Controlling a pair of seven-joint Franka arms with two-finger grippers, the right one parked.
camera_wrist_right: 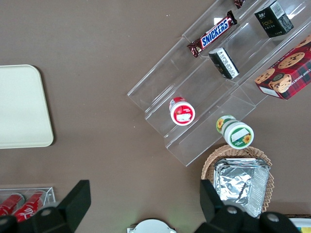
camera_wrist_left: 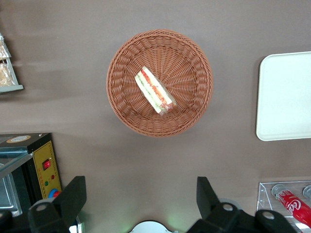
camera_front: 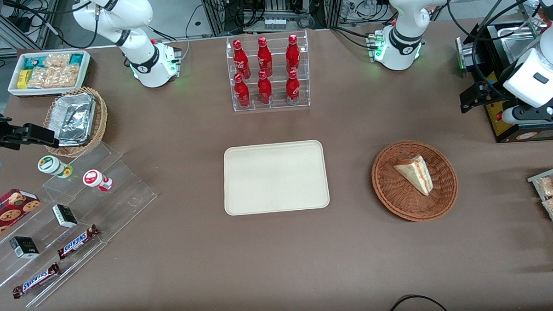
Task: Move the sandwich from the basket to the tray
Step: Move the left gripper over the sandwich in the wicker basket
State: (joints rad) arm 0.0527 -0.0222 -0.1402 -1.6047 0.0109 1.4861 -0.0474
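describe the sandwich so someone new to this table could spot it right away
Start at the cream tray mid-table; beside it, toward the working arm's end, sits a reddish-brown wicker basket. Inside lies the sandwich, a pale wedge with red and green filling, alone there. The open claw hovers high above.

You have a reddish-brown woven basket [camera_front: 414, 180] on the plain brown tabletop [camera_front: 280, 256], and in it the sandwich [camera_front: 415, 173] shows pale bread with red and green filling layers along its edge. Your tray [camera_front: 276, 177] is an even cream colour with no pattern. The gripper [camera_wrist_left: 141, 201], up above the tabletop toward the working arm's end, has black fingers [camera_wrist_left: 73, 196] spread wide apart, and the six bottles [camera_front: 265, 70] in the clear rack near the tabletop's edge by the arm bases are glossy red with white lettering.
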